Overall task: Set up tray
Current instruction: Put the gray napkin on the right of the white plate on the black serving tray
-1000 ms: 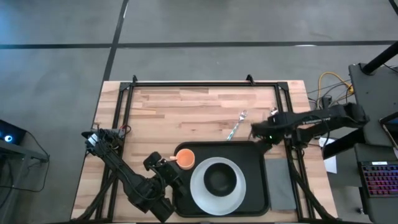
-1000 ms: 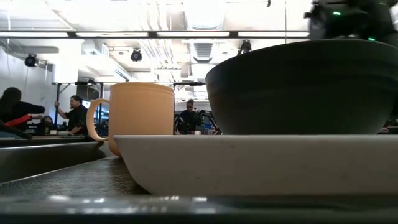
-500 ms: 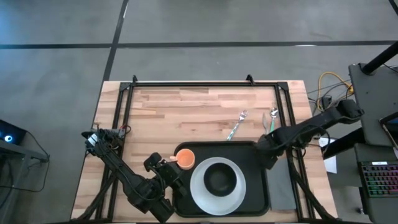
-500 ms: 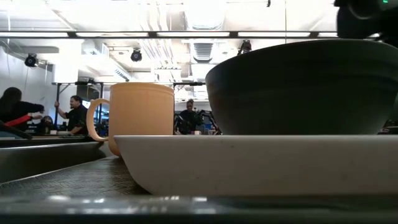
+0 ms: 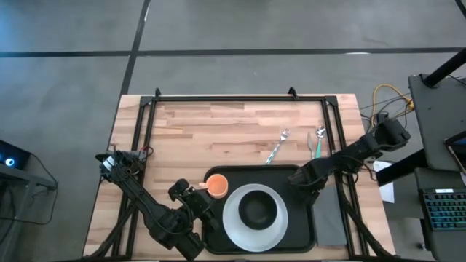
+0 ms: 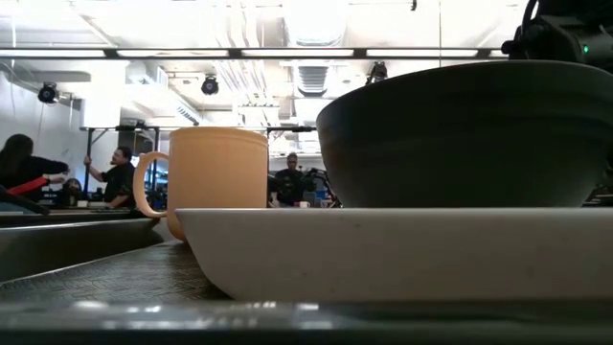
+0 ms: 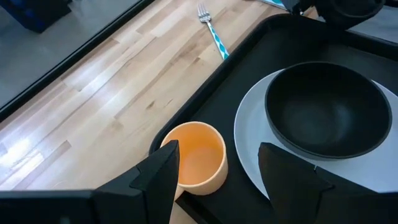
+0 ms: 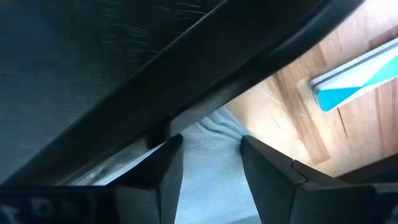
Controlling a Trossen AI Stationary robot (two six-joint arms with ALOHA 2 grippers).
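Note:
The black tray (image 5: pixel 300 218) lies at the table's near edge and bears a white plate (image 5: pixel 234 218) with a black bowl (image 5: pixel 256 209) on it, plus an orange cup (image 5: pixel 217 185) at its far left corner. A grey napkin (image 5: pixel 329 216) lies flat along the tray's right rim. My right gripper (image 5: pixel 306 180) is open and low over the tray's far right corner, with the napkin's far end (image 8: pixel 211 155) showing between its fingers. My left gripper (image 7: pixel 214 165) is open at the tray's left rim, on the near side of the cup (image 7: pixel 194 154).
A fork (image 5: pixel 277 145) and a spoon (image 5: pixel 318 140) with blue handles lie on the bare wood beyond the tray's far right corner. Black frame rails run along the table's left, right and far sides. The far half of the table is bare wood. People stand in the room behind.
My right gripper has swung from beside the spoon toward the table's near edge and come down to the tray's far right corner, by the napkin's far end. The spoon, partly under the arm before, now shows whole.

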